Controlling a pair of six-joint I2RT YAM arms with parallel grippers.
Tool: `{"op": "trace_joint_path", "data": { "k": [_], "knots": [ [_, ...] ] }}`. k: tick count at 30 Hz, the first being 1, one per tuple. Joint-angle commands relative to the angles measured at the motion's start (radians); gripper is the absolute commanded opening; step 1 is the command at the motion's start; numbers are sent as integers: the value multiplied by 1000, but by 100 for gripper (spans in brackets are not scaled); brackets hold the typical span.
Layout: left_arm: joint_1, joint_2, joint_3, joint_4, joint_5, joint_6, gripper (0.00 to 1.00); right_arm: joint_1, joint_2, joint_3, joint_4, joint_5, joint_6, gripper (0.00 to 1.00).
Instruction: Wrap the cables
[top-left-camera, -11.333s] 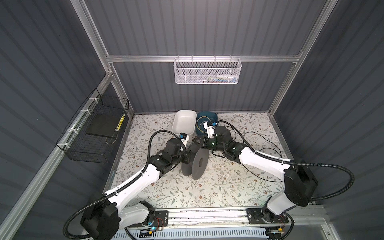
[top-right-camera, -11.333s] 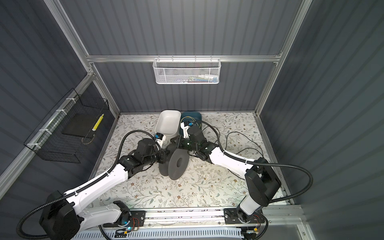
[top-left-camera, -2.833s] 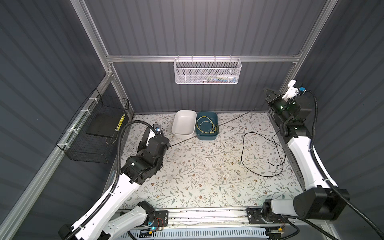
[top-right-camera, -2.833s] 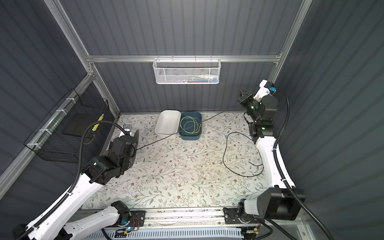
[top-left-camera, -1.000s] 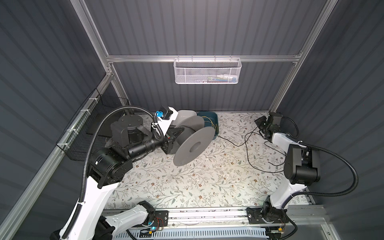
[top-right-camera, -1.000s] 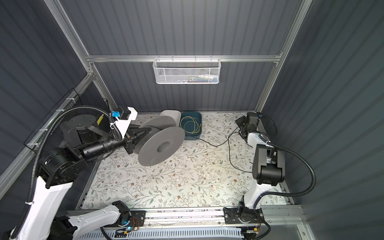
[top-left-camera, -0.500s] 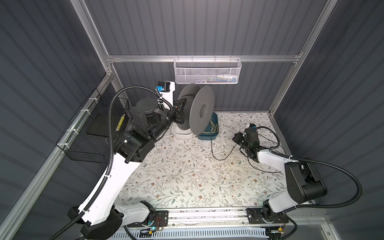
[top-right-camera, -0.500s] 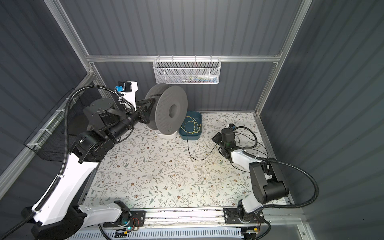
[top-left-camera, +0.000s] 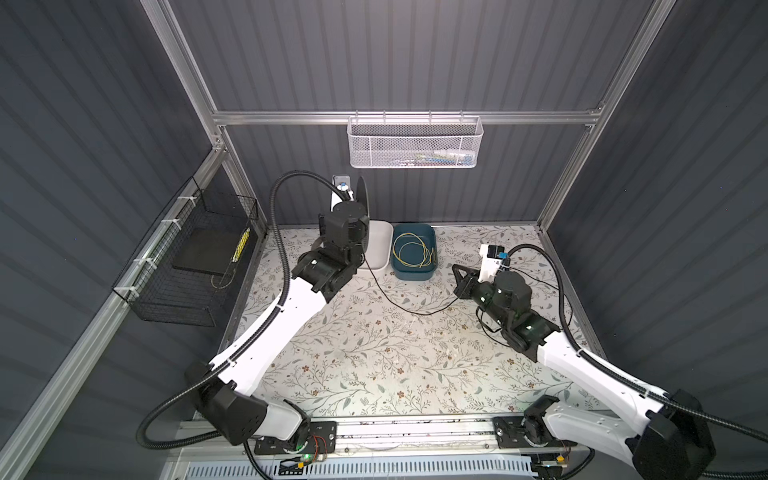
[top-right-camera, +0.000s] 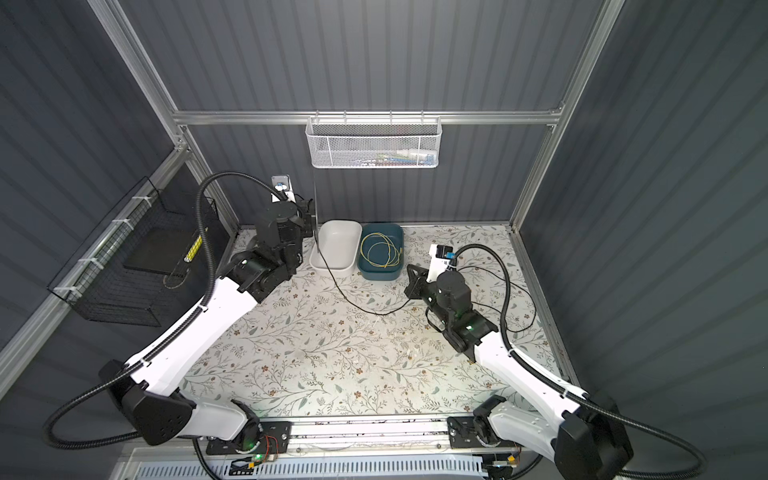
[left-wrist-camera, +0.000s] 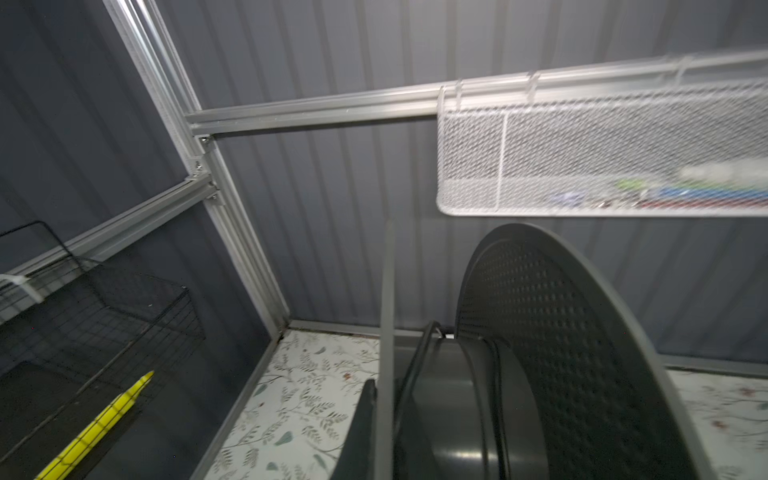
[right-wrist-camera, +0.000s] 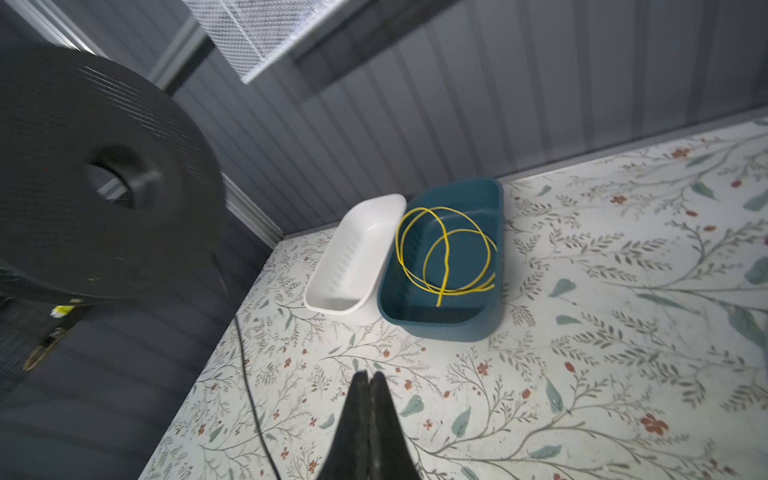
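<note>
The left jaws are closed narrowly on one flange of the grey reel (left-wrist-camera: 582, 353), which is held raised clear of the table (top-left-camera: 374, 374), presumably so that turns can be laid on its hub. The cable (top-left-camera: 415, 313) is draped from that hub across the table to just beside the right jaws, which are pressed fully together; whether it is pinched there cannot be told.
</note>
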Motion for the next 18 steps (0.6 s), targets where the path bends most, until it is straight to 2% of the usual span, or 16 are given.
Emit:
{"op": "trace_joint_path", "data": {
  "k": [1, 6, 12, 15, 18],
  "knots": [
    [6, 12, -36, 133, -164, 143, 0, -1, -44, 91, -115, -87, -63, 0],
    [24, 34, -136, 159, -172, 209, 0, -2, -99, 189, -224, -138, -48, 0],
    [37, 52, -113, 62, -145, 204, 0, -16, -144, 331, -380, -169, -52, 0],
    [37, 42, -125, 52, -131, 241, 0, -64, -160, 376, -424, -213, -40, 0],
    [38, 14, -172, 38, -95, 262, 0, -162, -169, 411, -460, -287, -15, 0]
  ]
}}
